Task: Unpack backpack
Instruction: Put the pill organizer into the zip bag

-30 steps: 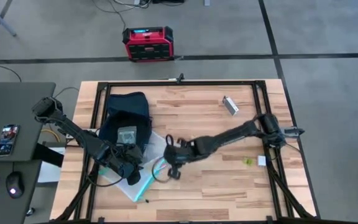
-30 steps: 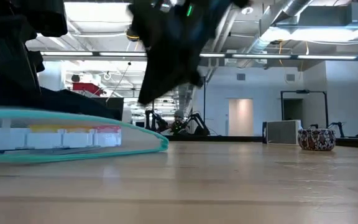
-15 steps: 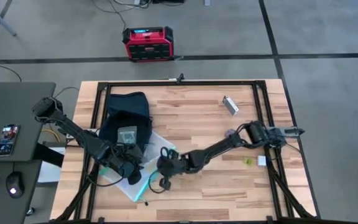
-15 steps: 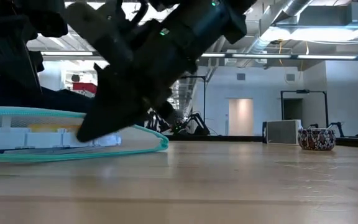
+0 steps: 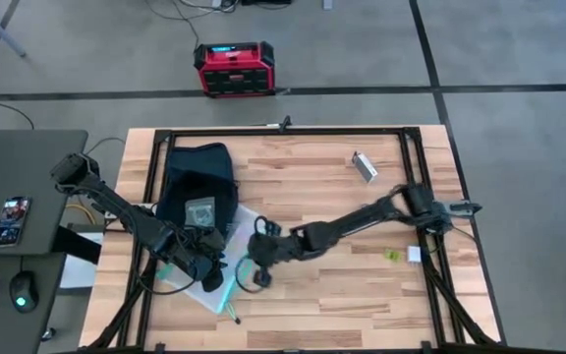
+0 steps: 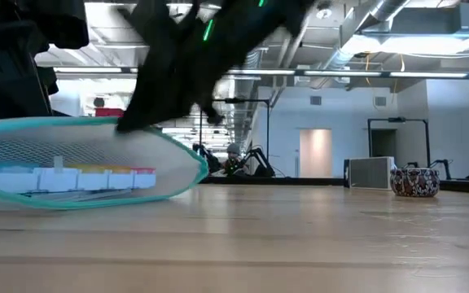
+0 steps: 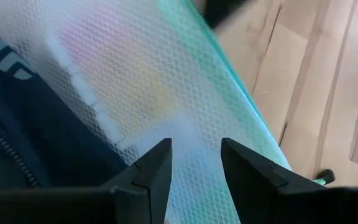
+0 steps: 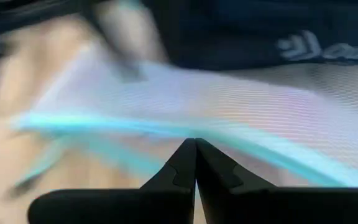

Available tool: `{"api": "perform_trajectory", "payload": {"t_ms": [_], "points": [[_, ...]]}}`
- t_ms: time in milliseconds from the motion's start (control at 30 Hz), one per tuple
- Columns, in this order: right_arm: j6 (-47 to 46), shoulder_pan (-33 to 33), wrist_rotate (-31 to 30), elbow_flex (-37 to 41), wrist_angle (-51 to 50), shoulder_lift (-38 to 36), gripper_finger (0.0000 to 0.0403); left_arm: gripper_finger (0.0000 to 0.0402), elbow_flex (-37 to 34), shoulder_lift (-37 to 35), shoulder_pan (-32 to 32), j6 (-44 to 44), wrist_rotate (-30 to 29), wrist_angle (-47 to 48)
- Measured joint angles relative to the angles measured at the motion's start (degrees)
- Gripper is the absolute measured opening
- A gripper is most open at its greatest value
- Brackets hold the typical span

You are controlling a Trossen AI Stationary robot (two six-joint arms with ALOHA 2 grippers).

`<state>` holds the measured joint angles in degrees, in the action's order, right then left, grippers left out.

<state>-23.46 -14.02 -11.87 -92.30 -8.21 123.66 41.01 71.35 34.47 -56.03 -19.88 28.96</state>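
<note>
The dark navy backpack point(image 5: 199, 177) lies flat at the table's far left. A white mesh pouch with a teal rim point(image 5: 239, 228) lies partly under the backpack's near end, on the wood. In the low view the pouch point(image 6: 80, 163) shows coloured items inside. My left gripper point(image 5: 207, 267) stands open over the pouch's mesh face point(image 7: 166, 93). My right gripper point(image 5: 251, 261) is shut at the pouch's right rim, slanting down from the right. My left gripper has its open fingers point(image 7: 157, 168) close over the mesh face from above; I cannot tell whether they touch it. My right gripper's shut fingertips point(image 6: 129, 124) meet the pouch's teal upper rim, slanting down from the table's right. Nothing shows between the fingers point(image 8: 196, 149), and the rim stands raised there.
A small grey metal piece point(image 5: 364, 165) lies at the far right and small green and white bits point(image 5: 401, 255) by the right edge. Bare wood fills the table's right half. A red-black box point(image 5: 232, 69) stands on the floor beyond the table.
My right gripper has gone toward the table's left edge and down to the pouch. In the low view the pouch's upper rim has risen and its mesh face now bulges higher, while its underside stays on the table.
</note>
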Motion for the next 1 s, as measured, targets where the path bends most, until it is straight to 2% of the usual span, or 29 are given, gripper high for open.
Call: {"api": "perform_trajectory", "payload": {"t_ms": [133,300,433,633,700,767,867,1000], "points": [[0.3,-3.1,1.2,-0.2,-16.3,-9.5,0.0000,0.0125,0.3,0.0,-1.1,1.2,0.0,-0.8],[-1.0,-6.3,0.6,-0.2,-36.1,-22.0,0.0000,0.0125,0.4,0.0,-4.1,8.5,0.1,-4.9],[-12.5,-8.5,-2.7,-0.2,-52.5,-28.6,0.0000,0.0125,0.4,0.0,-8.0,17.3,2.1,-8.6],[-34.5,-7.8,-5.8,1.2,-79.0,-31.5,0.0004,0.0125,0.4,0.0,-14.4,28.9,4.9,-10.3],[-39.1,-6.9,-2.4,3.8,-81.6,-32.3,0.0019,0.0125,0.4,0.0,-16.5,31.9,6.7,-10.3],[-40.0,-6.4,2.5,7.9,-80.5,-33.9,0.0047,0.0125,0.4,0.0,-18.3,34.4,9.4,-10.0],[-42.4,-6.1,8.7,14.8,-78.0,-36.4,0.0104,0.0125,0.4,0.0,-20.4,37.6,12.0,-9.9],[-49.5,-5.8,12.4,25.0,-75.8,-39.5,0.0186,0.0125,0.4,0.0,-22.2,41.5,12.6,-9.1]]}}
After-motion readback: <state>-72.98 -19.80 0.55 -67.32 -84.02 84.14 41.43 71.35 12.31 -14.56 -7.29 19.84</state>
